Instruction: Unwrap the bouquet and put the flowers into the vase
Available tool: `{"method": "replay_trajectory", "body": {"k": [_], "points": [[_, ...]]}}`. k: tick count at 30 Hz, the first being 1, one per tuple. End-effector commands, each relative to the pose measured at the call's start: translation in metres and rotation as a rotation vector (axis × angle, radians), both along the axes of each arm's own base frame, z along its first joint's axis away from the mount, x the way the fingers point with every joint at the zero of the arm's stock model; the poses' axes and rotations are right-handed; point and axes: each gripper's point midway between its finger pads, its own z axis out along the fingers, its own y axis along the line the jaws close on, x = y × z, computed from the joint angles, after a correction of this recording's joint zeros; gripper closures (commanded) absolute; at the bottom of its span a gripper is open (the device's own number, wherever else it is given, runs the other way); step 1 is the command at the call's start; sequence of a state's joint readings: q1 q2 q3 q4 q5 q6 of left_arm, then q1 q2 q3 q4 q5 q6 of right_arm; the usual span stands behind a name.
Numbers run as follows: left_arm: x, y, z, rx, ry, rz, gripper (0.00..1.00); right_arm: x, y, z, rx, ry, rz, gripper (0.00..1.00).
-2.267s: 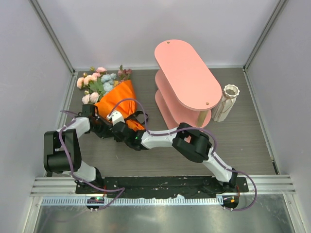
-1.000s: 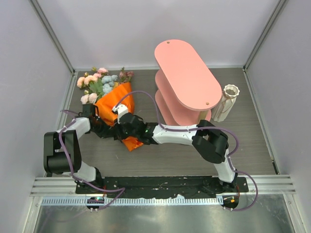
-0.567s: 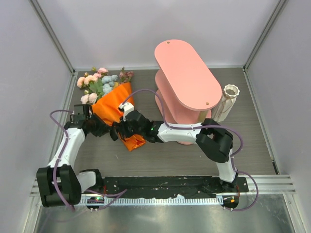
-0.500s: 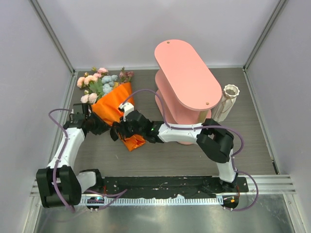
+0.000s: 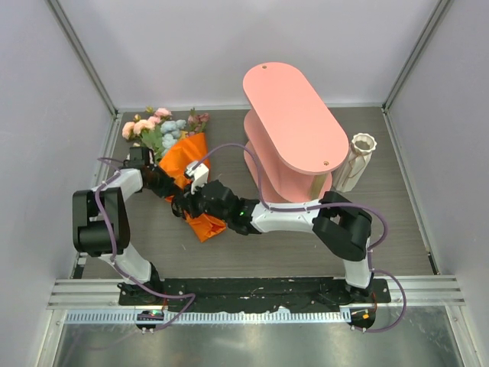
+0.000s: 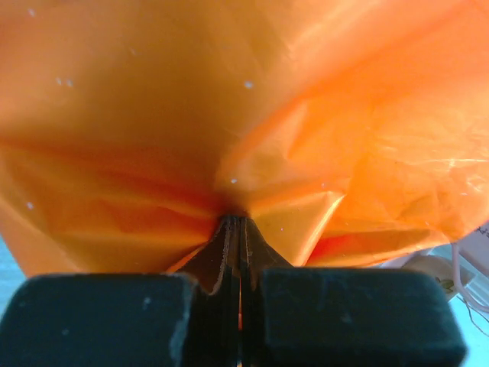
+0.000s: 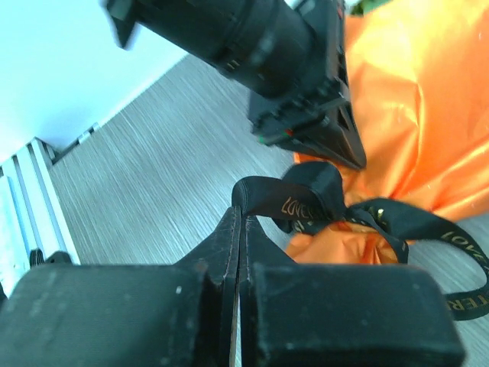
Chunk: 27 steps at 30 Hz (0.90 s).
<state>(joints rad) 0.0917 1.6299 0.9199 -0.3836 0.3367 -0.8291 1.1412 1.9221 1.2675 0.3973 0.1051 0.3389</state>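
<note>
**A:** What has changed in the last second?

**B:** The left end effector let go, shifted in from the side, and has clamped again. It now pinches a fold of the orange paper on the left flank of the bouquet.

**A:** And the other one?

**B:** The right end effector is now clenched on a loop of the black ribbon and has drawn it upward.

**A:** So is the bow undone?

**B:** Probably not. From the right wrist the loops look still formed, though the knot itself is hard to make out. With the paper anchored on one side, a pull on the ribbon should now work against something.

**A:** Where does everything sit?

**B:** The bouquet lies on the surface at the rear left, with the flowers pointing toward the back wall and still wrapped. The vase stands just right of the pink shelf, well apart from the bouquet.
</note>
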Motion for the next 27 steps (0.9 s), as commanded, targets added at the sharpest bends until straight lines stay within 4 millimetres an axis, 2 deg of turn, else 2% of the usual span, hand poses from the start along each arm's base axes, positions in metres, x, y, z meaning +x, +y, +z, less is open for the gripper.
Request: {"method": "replay_trajectory", "body": {"k": [1, 2, 5, 6, 8, 9, 11, 13, 17, 18, 22, 24, 27], "points": [[0.007, 0.013, -0.015, 0.076, 0.037, 0.007, 1.00, 0.005, 0.007, 0.128, 0.268, -0.238, -0.095, 0.99], [0.005, 0.014, -0.017, 0.080, 0.045, 0.011, 1.00, 0.007, 0.004, 0.136, 0.264, -0.273, -0.115, 0.99], [0.003, 0.020, -0.020, 0.118, 0.052, 0.013, 1.00, 0.012, -0.008, 0.176, 0.306, -0.340, -0.157, 0.99], [0.001, 0.020, -0.023, 0.118, 0.067, 0.011, 1.00, 0.009, -0.014, 0.201, 0.339, -0.361, -0.159, 0.99], [0.000, 0.019, -0.026, 0.112, 0.075, 0.008, 1.00, 0.006, -0.020, 0.222, 0.361, -0.390, -0.154, 0.99], [-0.001, 0.019, -0.028, 0.111, 0.082, 0.009, 1.00, 0.004, -0.027, 0.242, 0.384, -0.413, -0.155, 0.99], [-0.001, 0.019, -0.032, 0.109, 0.093, 0.011, 1.00, -0.002, -0.034, 0.262, 0.411, -0.438, -0.147, 0.99], [-0.002, 0.018, -0.035, 0.106, 0.102, 0.011, 1.00, -0.006, -0.045, 0.291, 0.447, -0.473, -0.152, 0.99], [-0.001, 0.019, -0.035, 0.115, 0.101, 0.012, 1.00, -0.013, -0.063, 0.332, 0.488, -0.533, -0.154, 0.99], [0.000, 0.020, -0.034, 0.118, 0.095, 0.013, 1.00, -0.016, -0.067, 0.349, 0.505, -0.552, -0.155, 0.99], [0.000, 0.023, -0.032, 0.135, 0.093, 0.010, 1.00, -0.024, -0.075, 0.372, 0.529, -0.564, -0.135, 0.99], [-0.002, 0.026, -0.032, 0.150, 0.094, 0.010, 1.00, -0.028, -0.085, 0.385, 0.534, -0.601, -0.135, 0.99], [-0.001, 0.028, -0.027, 0.173, 0.079, -0.002, 1.00, -0.034, -0.093, 0.396, 0.522, -0.623, -0.125, 0.99]]}}
